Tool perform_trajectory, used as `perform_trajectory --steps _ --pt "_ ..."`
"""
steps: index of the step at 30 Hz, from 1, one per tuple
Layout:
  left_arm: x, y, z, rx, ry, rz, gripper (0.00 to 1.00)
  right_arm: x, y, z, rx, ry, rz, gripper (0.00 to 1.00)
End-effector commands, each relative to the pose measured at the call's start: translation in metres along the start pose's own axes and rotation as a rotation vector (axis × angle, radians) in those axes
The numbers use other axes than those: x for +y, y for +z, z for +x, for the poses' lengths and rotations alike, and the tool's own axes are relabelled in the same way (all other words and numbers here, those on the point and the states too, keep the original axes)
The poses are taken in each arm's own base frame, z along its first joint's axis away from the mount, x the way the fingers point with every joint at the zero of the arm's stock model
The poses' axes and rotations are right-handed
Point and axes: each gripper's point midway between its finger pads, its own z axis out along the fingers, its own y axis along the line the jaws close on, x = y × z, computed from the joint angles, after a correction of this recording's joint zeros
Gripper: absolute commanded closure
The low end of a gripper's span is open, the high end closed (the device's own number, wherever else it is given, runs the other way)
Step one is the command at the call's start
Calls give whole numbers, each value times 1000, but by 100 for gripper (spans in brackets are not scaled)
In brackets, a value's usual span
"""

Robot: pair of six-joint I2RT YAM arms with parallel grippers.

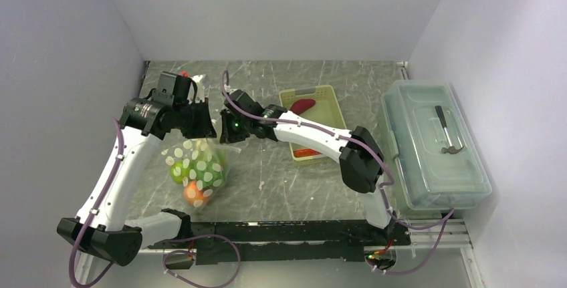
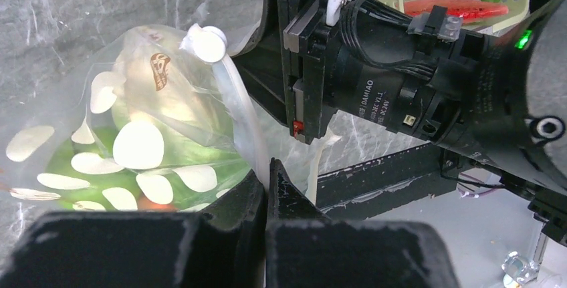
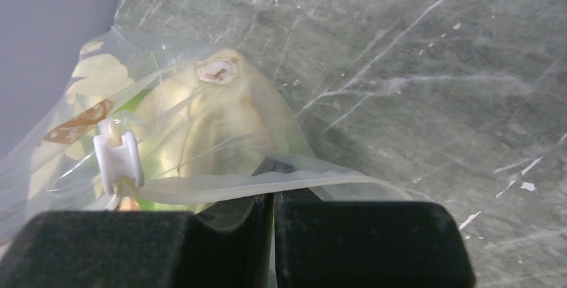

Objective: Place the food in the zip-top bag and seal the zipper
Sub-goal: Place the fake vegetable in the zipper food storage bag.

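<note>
Only left tool clamped on zipper (image 2: pixel 241 127). Strip's long axis runs from left tool (image 2: pixel 267 176) to right tool (image 3: pixel 273 201). White slider (image 3: pixel 119 161) between them, just beside right tool, likely nearer arm for closing. Zip-top bag (image 1: pixel 198 164) with food (image 1: pixel 194 193) hangs beneath, left of basket (image 1: pixel 331 97).

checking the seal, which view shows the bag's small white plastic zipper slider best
Right wrist: the small white plastic zipper slider is sharp and side-on. Left wrist shows it too, angled; top external cannot resolve it.
</note>
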Motion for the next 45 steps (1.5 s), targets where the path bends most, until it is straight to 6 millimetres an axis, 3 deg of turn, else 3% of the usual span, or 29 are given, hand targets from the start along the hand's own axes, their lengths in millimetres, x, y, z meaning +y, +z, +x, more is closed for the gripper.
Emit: perform_trajectory --steps 1,11,23,27,29,34,38,45 --pt "-13 -4 -7 -32 7 67 95 26 -11 -12 -43 1 -103 93" --pt "-6 -3 -4 -22 17 37 96 42 -41 -18 -57 -64 -171 88" --pt "0 -5 -7 -39 26 1 96 35 -97 -28 -101 -222 -111 70" --pt "-2 -5 -9 -39 29 10 96 32 -120 -35 -129 -261 -76 61" --pt "-3 -5 -10 -38 30 12 96 28 -130 -37 -147 -273 -54 52" --pt "-4 -4 -11 -37 32 18 96 20 -152 -40 -187 -288 -11 45" --pt "-4 -5 -10 -35 35 17 95 2 -152 -39 -197 -314 64 40" --pt "-3 -8 -9 -33 37 13 95 -2 -134 -32 -141 -351 44 34"
